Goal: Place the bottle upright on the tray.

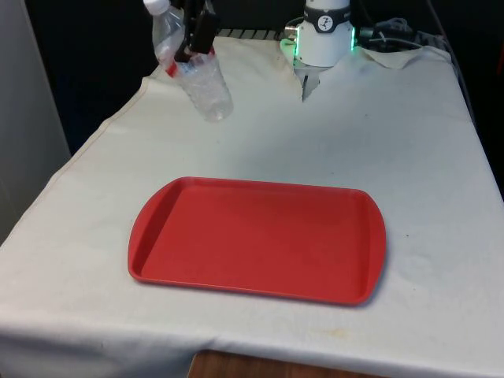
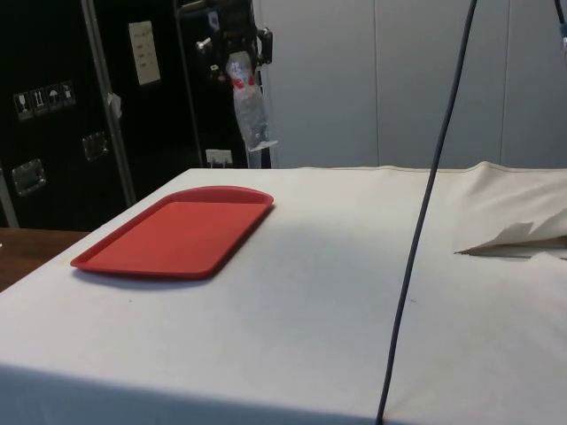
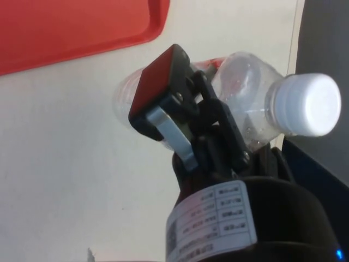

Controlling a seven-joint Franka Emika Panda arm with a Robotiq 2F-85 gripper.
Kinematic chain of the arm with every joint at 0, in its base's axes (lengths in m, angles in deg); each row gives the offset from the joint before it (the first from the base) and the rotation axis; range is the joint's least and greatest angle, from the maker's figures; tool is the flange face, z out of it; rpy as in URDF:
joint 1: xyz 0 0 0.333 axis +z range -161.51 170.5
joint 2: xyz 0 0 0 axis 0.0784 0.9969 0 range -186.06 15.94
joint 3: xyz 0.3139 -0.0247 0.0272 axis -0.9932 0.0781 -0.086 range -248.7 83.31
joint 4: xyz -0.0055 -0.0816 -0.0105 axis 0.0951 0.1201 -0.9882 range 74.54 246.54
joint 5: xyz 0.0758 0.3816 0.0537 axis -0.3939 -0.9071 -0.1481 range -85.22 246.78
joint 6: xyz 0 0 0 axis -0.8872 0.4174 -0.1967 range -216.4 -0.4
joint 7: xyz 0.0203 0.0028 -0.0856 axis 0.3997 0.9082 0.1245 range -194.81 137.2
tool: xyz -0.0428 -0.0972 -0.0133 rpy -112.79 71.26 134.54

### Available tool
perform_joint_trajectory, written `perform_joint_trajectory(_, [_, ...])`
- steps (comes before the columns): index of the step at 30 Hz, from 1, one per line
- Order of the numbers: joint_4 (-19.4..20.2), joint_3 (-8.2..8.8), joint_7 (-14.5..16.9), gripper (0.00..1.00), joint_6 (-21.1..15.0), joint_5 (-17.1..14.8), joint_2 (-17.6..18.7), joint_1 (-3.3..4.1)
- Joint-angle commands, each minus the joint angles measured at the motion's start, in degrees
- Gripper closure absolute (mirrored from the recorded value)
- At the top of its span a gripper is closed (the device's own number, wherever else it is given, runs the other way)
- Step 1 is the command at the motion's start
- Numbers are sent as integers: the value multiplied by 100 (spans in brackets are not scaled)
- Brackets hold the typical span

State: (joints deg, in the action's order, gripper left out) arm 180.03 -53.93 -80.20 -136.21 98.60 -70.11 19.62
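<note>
Bottle [image 1: 197,75], one clear plastic water bottle with a white cap, hangs tilted in my end effector [image 1: 191,49], clamped around its middle, above the desk [image 1: 425,157] at the far side on the front view's left, well apart from the single red tray [image 1: 256,240].

From the side, I hold the bottle high in the air, base down, beyond the tray's far end.

At the wrist, my fingers [image 3: 163,101] pinch the thin body around its middle. That soft wall could buckle or twist as I lower it, so the bottle might land crooked and tip.

red tray [image 1: 260,240], clear white-capped bottle [image 1: 206,88]
</note>
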Motion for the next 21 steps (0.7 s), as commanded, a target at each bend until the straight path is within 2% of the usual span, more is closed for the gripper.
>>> perform_joint_trajectory(1, [-46,-17,-69,67,-40,0,11,23])
perform_joint_trajectory(4, [-138,-103,-178,67,-69,6,29,23])
perform_joint_trajectory(5, [-115,-109,-120,67,-11,0,6,0])
perform_joint_trajectory(6, [-155,-120,-201,67,-74,11,34,23])
perform_joint_trajectory(14, [-407,-241,-619,67,-235,292,264,29])
perform_joint_trajectory(15, [-378,-275,-561,67,-183,258,241,6])
perform_joint_trajectory(16, [-470,-264,-722,67,-275,367,327,34])
perform_joint_trajectory(18, [-498,-269,-768,67,-298,395,355,34])
perform_joint_trajectory(21, [-636,-304,-997,67,-344,556,476,34])
